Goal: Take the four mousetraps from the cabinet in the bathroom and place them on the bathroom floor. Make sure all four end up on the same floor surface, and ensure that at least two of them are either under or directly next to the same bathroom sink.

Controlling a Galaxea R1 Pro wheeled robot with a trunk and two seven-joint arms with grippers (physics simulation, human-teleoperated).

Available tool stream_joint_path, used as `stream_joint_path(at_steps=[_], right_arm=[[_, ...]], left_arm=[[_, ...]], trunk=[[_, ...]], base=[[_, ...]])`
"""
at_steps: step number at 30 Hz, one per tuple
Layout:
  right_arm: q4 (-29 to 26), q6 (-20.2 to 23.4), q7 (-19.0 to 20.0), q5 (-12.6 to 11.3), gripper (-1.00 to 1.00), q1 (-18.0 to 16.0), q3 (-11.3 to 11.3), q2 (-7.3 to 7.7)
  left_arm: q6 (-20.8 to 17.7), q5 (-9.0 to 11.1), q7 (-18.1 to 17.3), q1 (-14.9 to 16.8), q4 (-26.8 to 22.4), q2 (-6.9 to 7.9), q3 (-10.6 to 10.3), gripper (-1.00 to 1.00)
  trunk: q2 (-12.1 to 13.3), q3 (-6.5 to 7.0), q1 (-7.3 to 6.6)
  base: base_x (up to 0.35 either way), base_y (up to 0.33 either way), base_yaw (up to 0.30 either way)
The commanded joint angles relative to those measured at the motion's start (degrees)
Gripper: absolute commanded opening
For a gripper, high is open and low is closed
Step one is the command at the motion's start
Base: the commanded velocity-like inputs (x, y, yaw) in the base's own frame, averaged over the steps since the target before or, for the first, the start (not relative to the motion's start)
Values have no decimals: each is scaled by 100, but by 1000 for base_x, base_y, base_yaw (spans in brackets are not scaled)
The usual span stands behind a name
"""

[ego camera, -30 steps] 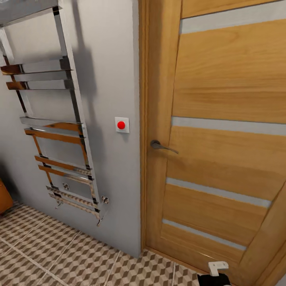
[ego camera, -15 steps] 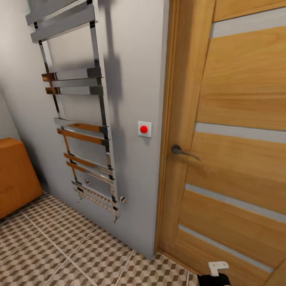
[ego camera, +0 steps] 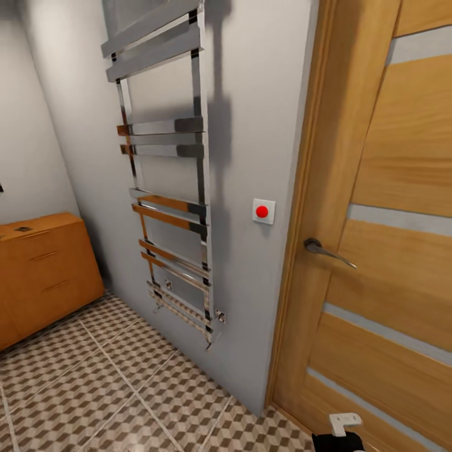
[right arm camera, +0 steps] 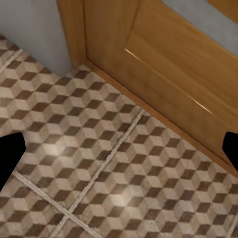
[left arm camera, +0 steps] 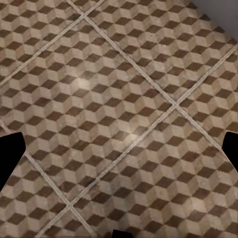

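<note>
The low orange-brown cabinet [ego camera: 44, 270] stands at the left of the head view against the wall. A tiny dark flat piece [ego camera: 24, 229] lies on its top, too small to tell whether it is one of the mousetraps. The cube-patterned bathroom floor [ego camera: 113, 389] spreads in front of it. My left gripper [left arm camera: 119, 153] hangs open over bare tiles, its black fingertips [left arm camera: 10, 158] far apart. My right gripper [right arm camera: 119, 153] is open too, over tiles beside the door's foot. The bathroom sink is out of view.
A tall chrome towel rail [ego camera: 169, 207] hangs on the grey wall. Right of it are a red button [ego camera: 263, 211] and a wooden door [ego camera: 389, 251] with a lever handle [ego camera: 323, 250]. A black-and-white robot part [ego camera: 342, 433] shows at the bottom edge.
The head camera has swung left: door, button and towel rail slid rightward in the picture, and more of the cabinet came into view at the left.
</note>
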State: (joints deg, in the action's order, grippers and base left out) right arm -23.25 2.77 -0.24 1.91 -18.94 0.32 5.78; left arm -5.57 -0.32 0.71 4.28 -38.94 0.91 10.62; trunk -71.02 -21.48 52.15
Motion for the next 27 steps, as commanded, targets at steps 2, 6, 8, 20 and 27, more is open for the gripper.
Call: stream_joint_path(at_steps=[2,6,8,20,27], right_arm=[[-13,27,-2,20,100,3,3,2],[-13,30,-2,20,100,3,3,2],[-13,29,-2,20,100,3,3,2],[-13,27,-3,20,100,4,3,2],[-13,28,-2,20,100,1,3,2]], left_arm=[[-32,-3,8,3,-8,-2,2,100],[-32,-3,8,3,-8,0,2,100],[-32,-3,8,3,-8,0,2,100],[-32,-3,8,3,-8,5,2,100],[-32,-3,8,3,-8,0,2,100]], trunk=[[78,30,-45],[238,102,-132],[318,138,-176],[800,353,-440],[1080,479,-594]], base=[[0,0,300],[0,0,300],[0,0,300],[0,0,300],[0,0,300]])
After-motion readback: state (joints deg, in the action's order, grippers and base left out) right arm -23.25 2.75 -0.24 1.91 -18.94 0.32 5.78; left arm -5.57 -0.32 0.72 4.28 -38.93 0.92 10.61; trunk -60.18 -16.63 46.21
